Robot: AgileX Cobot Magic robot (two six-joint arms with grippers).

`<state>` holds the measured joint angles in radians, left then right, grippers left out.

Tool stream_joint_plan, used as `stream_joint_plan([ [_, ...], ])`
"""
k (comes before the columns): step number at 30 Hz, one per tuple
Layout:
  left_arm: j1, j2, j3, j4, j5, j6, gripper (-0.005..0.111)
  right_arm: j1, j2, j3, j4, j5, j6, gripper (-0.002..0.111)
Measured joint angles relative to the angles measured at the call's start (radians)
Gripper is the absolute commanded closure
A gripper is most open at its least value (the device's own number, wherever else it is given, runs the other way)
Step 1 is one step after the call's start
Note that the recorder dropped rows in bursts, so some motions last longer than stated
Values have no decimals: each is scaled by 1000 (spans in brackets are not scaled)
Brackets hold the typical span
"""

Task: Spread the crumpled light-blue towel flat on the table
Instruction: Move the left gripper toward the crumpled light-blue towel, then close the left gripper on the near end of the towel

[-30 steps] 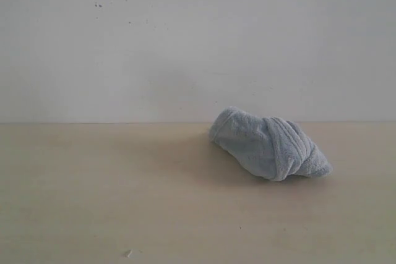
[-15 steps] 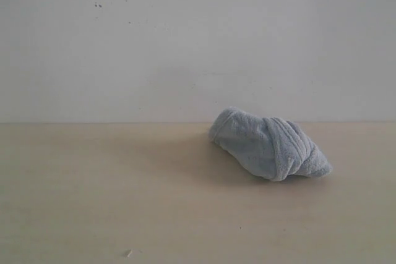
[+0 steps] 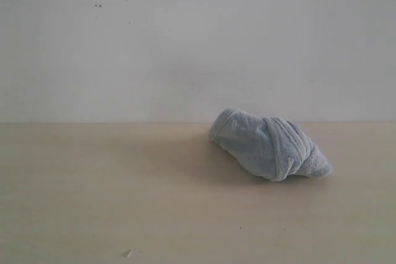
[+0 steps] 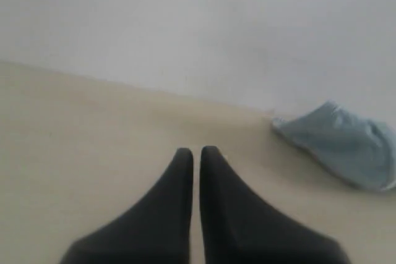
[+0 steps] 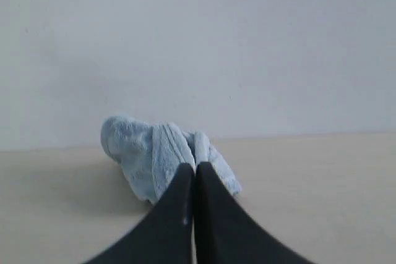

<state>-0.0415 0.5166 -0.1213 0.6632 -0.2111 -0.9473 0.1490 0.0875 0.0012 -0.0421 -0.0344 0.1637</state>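
Pinching shut on nothing, both grippers faced the towel.
The left gripper [image 4: 195,149] and right gripper [image 5: 194,165] were empty, likely because grabbing had not begun. The towel [image 3: 269,145] lay bunched on the table [image 3: 93,196], at 4 o'clock from the exterior view's middle.

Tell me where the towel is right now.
In the exterior view the towel lies bunched on the table, right of centre, near the white wall.
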Motion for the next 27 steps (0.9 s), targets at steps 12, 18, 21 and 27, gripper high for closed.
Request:
stream_joint_plan([
  [12, -92, 1148, -808, 547, -669, 274, 103, 0, 0, 0, 4, -151, 59, 109],
  [18, -203, 1404, -1077, 598, -705, 489, 98, 0, 0, 0, 4, -150, 66, 109],
  [21, -238, 1521, -1199, 604, -703, 523, 84, 0, 0, 0, 4, -131, 101, 109],
  [27, -282, 1724, -1379, 564, -673, 537, 41, 0, 0, 0, 4, -109, 137, 109],
])
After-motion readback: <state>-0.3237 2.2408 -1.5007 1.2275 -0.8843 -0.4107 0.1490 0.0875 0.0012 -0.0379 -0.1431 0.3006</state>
